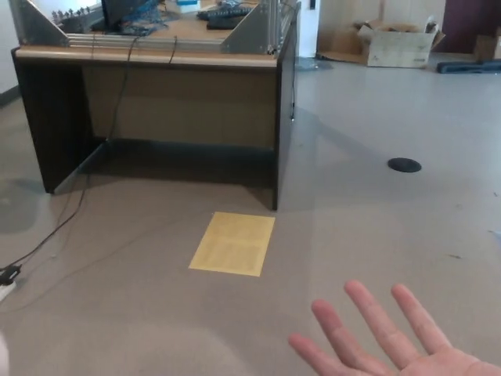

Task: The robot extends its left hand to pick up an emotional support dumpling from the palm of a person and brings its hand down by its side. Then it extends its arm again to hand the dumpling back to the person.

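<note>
Head view: grey floor [376, 235] fills the frame. Dark desk [156, 102] upper left, cables trailing down its left side. Yellow sheet [232, 244] flat on the floor before it. Person's hand [391, 345] lower right, palm up, fingers spread toward upper left. Dumpling and both robot hands out of frame.

single head view, looking down and forward across floor [376, 219], desk [156, 86] beyond
</note>
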{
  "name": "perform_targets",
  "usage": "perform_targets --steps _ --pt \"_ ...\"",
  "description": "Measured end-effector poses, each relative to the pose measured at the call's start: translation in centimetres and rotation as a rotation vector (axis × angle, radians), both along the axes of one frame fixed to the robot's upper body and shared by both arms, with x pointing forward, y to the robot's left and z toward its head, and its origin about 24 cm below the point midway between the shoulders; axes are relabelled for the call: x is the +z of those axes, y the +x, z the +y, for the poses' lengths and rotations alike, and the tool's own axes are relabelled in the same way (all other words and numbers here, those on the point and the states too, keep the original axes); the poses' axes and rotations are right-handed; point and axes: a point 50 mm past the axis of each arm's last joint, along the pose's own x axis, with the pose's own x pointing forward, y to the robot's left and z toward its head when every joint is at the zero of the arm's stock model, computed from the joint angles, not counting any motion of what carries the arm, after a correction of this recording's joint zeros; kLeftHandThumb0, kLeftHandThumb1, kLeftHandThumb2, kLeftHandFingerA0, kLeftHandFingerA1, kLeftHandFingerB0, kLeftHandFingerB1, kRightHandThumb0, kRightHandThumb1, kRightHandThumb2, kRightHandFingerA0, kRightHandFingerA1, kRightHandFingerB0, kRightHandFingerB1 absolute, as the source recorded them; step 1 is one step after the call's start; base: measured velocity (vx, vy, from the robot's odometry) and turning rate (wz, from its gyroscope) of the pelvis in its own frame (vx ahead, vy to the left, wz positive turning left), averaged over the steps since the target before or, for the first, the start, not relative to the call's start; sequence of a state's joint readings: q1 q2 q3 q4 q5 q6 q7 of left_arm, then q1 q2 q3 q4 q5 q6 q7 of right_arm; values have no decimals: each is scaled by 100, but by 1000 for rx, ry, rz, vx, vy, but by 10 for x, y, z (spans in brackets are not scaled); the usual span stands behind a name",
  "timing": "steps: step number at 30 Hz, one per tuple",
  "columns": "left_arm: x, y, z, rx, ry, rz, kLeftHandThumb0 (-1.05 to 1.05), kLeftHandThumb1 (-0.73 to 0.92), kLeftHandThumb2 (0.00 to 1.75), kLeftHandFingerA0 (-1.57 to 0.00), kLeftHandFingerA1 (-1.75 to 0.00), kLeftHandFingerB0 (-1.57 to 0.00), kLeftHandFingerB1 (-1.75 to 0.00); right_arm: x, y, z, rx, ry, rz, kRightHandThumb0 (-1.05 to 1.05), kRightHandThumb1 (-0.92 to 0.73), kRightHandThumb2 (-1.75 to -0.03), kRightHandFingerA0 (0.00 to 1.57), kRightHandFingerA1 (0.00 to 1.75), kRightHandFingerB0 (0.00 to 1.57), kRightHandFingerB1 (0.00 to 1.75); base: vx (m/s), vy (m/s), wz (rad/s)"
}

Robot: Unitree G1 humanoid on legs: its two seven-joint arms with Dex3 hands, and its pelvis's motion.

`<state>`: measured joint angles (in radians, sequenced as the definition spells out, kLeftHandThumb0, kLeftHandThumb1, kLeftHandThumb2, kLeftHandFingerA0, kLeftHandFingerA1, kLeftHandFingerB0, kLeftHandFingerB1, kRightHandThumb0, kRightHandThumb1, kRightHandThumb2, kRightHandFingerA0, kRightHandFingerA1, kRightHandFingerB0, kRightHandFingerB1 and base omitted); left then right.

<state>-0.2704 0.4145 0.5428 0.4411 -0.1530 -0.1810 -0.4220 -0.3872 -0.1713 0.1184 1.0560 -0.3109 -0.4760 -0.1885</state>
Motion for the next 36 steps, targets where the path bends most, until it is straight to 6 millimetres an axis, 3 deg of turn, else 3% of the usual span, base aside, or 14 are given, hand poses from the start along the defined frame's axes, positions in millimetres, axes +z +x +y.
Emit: perform_targets --steps 4,5,9,11,14,20,21,25,28,29,31,33,35,36 --pt "87 26 -16 -99 132 -238 -13 74 74 -95 -128 -87 -92 -1 -1 0 -1 1 3 -28 -62 -59 82 56 70 48 0 0 0" --pt "100 29 -22 -120 152 -272 -13 74 74 -95 -128 -87 -92 -1 -1 0 -1 1 4 -28 -62 -59 82 56 70 48 0 0 0" --pt "171 36 -65 -276 301 -441 -12 76 71 -94 -129 -86 -90 -3 -3 -1 -4 1 10 -28 -62 -59 82 55 69 48 0 0 0" --pt "198 33 -83 -339 376 -497 -12 72 68 -96 -125 -90 -85 -5 -6 -2 -9 0 18 -27 -61 -58 82 54 69 49 0 0 0" --pt "228 33 -127 -482 476 -555 -12 71 70 -99 -127 -92 -85 -8 -11 -6 -15 -6 28 -27 -61 -58 82 54 70 48 0 0 0" --pt "252 35 -183 -653 565 -565 -10 69 72 -100 -124 -91 -85 -7 -14 -12 -23 -20 19 -27 -61 -59 82 54 70 48 0 0 0" --pt "256 34 -190 -672 577 -566 -12 71 64 -92 -125 -90 -76 -7 -14 -13 -23 -21 15 -27 -62 -59 80 54 70 49 0 0 0" --pt "268 30 -225 -762 615 -578 -8 71 68 -94 -126 -90 -83 -4 -12 -14 -25 -20 7 -27 -62 -59 81 55 70 49 -3 -2 2" --pt "274 27 -239 -798 626 -591 -8 71 68 -94 -126 -90 -83 0 -7 -12 -21 -18 -10 -27 -62 -59 81 55 70 49 0 0 0" --pt "275 27 -242 -804 627 -587 -3 68 76 -95 -130 -91 -83 1 -6 -12 -20 -18 -13 -27 -61 -59 82 54 70 49 0 0 0" --pt "273 26 -249 -825 636 -581 -6 69 74 -95 -130 -91 -84 2 -5 -13 -23 -19 -13 -28 -61 -59 82 54 70 49 0 0 0" --pt "265 17 -276 -913 674 -598 -6 69 74 -95 -130 -91 -84 7 0 -14 -23 -23 -27 -28 -61 -59 82 54 70 49 -13 -2 3" --pt "260 10 -290 -967 696 -611 -15 70 73 -88 -135 -90 -82 10 3 -13 -19 -23 -38 -29 -63 -59 82 62 67 48 0 0 0" --pt "253 4 -300 -1011 715 -613 -16 68 76 -89 -149 -87 -104 8 1 -14 -21 -26 -33 -29 -63 -59 81 56 68 48 0 0 0"
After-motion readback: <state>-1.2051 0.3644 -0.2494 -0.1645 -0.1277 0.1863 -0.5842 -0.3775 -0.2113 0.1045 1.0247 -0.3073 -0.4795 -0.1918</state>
